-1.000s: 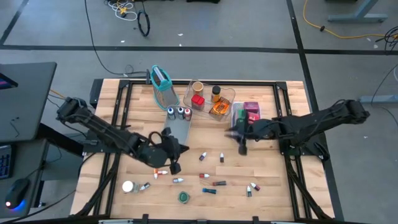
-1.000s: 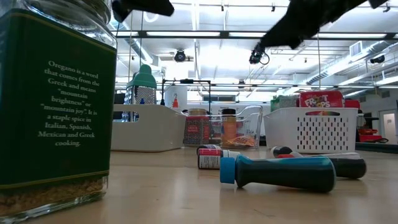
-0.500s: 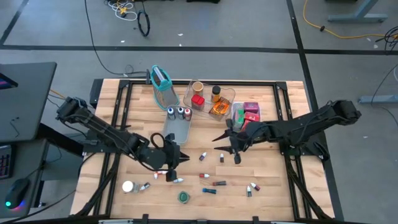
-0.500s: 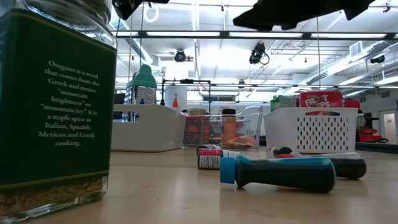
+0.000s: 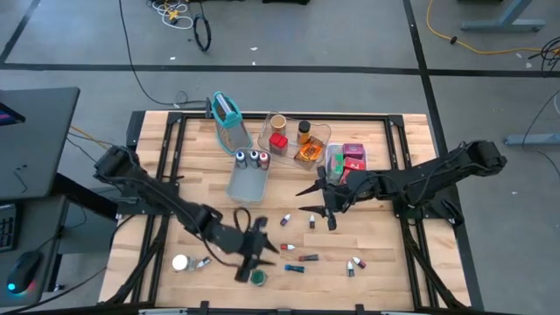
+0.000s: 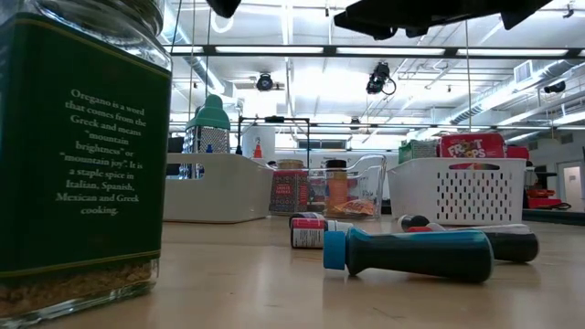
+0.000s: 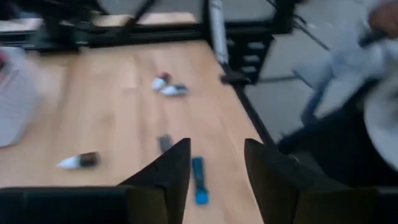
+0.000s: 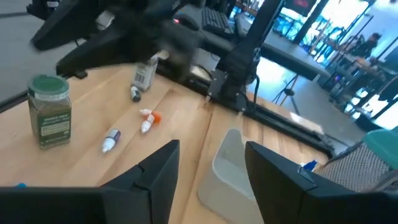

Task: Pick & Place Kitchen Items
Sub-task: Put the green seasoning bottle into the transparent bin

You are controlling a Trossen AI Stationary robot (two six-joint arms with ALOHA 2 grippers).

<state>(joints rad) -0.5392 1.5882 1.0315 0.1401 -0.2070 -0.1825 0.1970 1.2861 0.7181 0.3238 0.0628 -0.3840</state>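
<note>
We see the left pincer (image 5: 252, 254) well above the front part of the wooden worktop (image 5: 376, 254), its two dark fingers (image 7: 169, 171) spread with a clear gap between them and nothing held; a blue-capped vial (image 7: 198, 179) lies on the wood just beyond that gap. The green-lidded oregano jar (image 5: 259, 277) stands just beside this pincer, toward the front edge, and in the low view the same jar fills the near left side. The right pincer (image 5: 329, 213) hangs above the middle of the worktop, fingers (image 8: 160, 167) likewise spread and empty, just beside two small vials (image 5: 311, 222). Scattered over the front half lie more tiny capped vials: a red one (image 5: 288, 248), a dark one with a red end (image 5: 308, 257), a blue one (image 5: 294, 269), a pair (image 5: 353, 264) toward the right, and one (image 5: 203, 262) beside a white round lid (image 5: 180, 262) on the left. At the back a grey tray (image 5: 247, 182) holds three small cans (image 5: 251, 158) at its far end; next to it a clear tray (image 5: 293, 140) holds a red-capped jar (image 5: 278, 143), an amber jar (image 5: 304, 131) and an orange packet (image 5: 308, 153). A white basket (image 5: 331, 163) to its right holds pink and green packets (image 5: 353, 157). The upright teal-rimmed holder (image 5: 227, 112) stands at the back left.
</note>
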